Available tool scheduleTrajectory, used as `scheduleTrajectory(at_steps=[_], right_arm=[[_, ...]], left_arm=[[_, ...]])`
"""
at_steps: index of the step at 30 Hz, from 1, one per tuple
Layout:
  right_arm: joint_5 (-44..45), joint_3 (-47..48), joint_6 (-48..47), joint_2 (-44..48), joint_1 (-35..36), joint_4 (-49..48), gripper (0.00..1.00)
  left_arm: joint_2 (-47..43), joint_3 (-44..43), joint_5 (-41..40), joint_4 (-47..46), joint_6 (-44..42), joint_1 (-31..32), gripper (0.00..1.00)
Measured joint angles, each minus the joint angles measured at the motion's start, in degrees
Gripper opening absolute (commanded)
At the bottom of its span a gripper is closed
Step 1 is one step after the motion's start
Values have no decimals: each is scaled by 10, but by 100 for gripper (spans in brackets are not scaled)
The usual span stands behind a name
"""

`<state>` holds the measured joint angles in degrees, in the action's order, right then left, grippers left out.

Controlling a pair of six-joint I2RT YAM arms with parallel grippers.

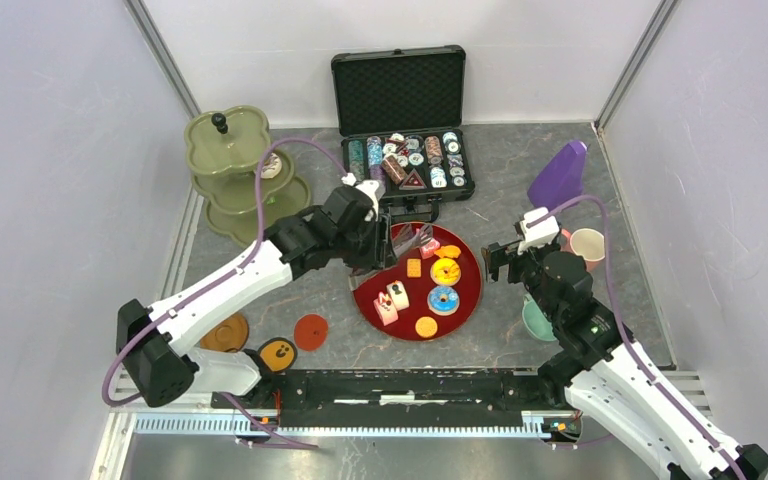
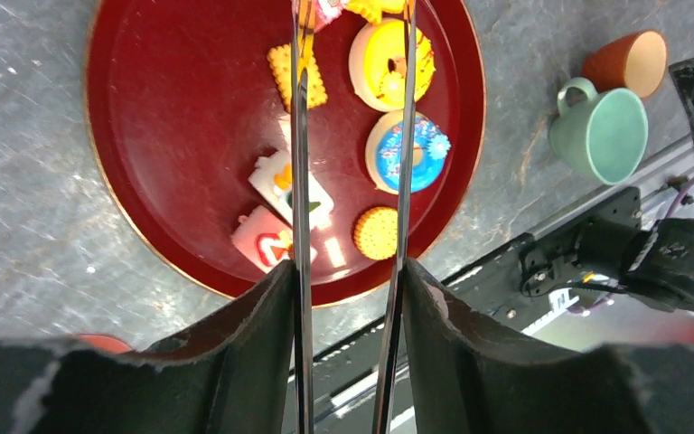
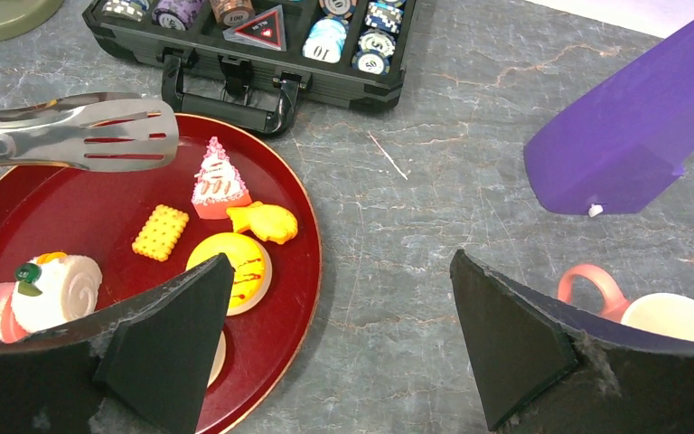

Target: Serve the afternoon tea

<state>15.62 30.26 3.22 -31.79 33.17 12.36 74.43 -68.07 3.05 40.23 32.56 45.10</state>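
The dark-red tray (image 1: 465, 300) sits mid-bench and holds the sweets: a yellow donut (image 2: 393, 63), a blue donut (image 2: 407, 152), a square biscuit (image 2: 296, 75), a round orange biscuit (image 2: 377, 232), two cake slices (image 2: 276, 212) near its near rim, and at the far side a pink-topped cake slice (image 3: 215, 181) beside a fish-shaped biscuit (image 3: 264, 221). The olive-green stand (image 1: 222, 160) is in the far-left corner, close to the wall, with one small pale item on its middle tier that is too small to name. The open black case (image 1: 400, 95) of poker chips lies just beyond the tray, its handle near the tray's rim. A teal cup (image 2: 601, 131) and an orange cup (image 2: 628, 61) stand right of the tray, and a pink cup (image 1: 586, 244) is farther right, below a purple object (image 1: 558, 175). An orange-red saucer (image 1: 310, 331) and a brown saucer (image 1: 225, 333) lie near the left base. Bare bench shows between the tray and the purple object. The left end effector (image 2: 348, 267) pinches metal tongs (image 3: 99, 136), whose blades stand apart above the tray. The right end effector (image 3: 343, 362) is spread wide and empty, hovering right of the tray.
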Motion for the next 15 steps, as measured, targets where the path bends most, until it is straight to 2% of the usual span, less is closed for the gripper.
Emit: scheduleTrajectory(at_steps=[7,15], right_arm=[[0,-4,4,4,0,-1,98],[3,-7,4,17,0,-2,98]], left_arm=[[21,0,-133,-29,125,100,51],[84,-31,-301,-4,245,202,53]])
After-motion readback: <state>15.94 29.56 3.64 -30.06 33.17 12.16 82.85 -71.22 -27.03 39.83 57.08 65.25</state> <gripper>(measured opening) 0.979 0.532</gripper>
